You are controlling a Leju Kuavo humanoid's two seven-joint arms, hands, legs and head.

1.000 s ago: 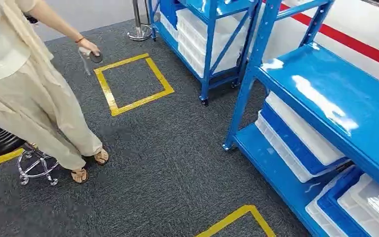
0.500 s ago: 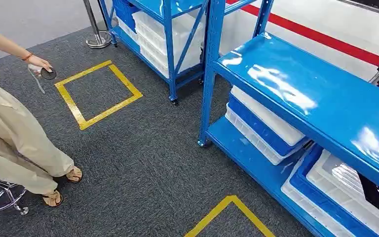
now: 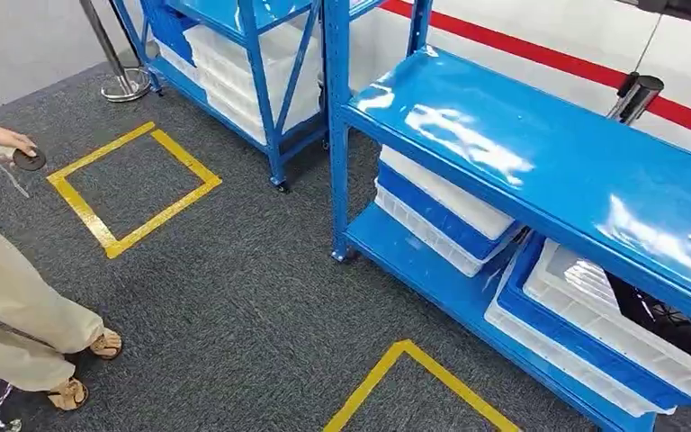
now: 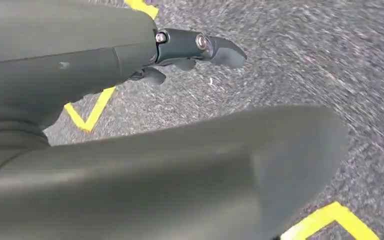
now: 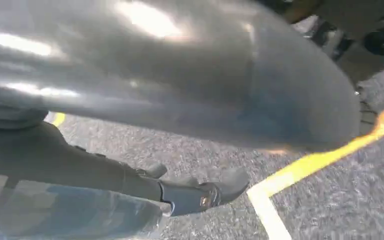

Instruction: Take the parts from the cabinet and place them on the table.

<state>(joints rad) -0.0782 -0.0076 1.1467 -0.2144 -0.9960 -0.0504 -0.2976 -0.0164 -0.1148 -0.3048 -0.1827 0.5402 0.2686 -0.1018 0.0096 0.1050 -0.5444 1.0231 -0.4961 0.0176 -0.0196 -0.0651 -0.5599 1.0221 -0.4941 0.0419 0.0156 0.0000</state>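
Observation:
The blue cabinet point(image 3: 540, 153) stands at the right of the head view, its glossy top shelf bare. Under that shelf, at the far right, a white bin point(image 3: 585, 297) nested in a blue one holds dark parts point(image 3: 661, 319), partly hidden by the shelf. More white and blue bins point(image 3: 441, 211) are stacked to the left of it. My left hand point(image 4: 130, 100) hangs over the grey carpet with its dark fingers point(image 4: 200, 47) stretched out and nothing in them. My right hand point(image 5: 155, 100) also hangs over the carpet, fingers point(image 5: 200, 195) extended and holding nothing.
A second blue rack point(image 3: 234, 54) with white bins stands behind. A person point(image 3: 9, 297) stands at the left, holding a small dark round thing point(image 3: 27, 160). Yellow tape marks a square point(image 3: 130, 184) and a corner point(image 3: 405, 369) on the carpet. A stanchion base point(image 3: 126, 85) sits at the back.
The camera has turned to the right: the whole scene has slid left, the person is nearly out of frame, and the bin with dark parts has come into sight.

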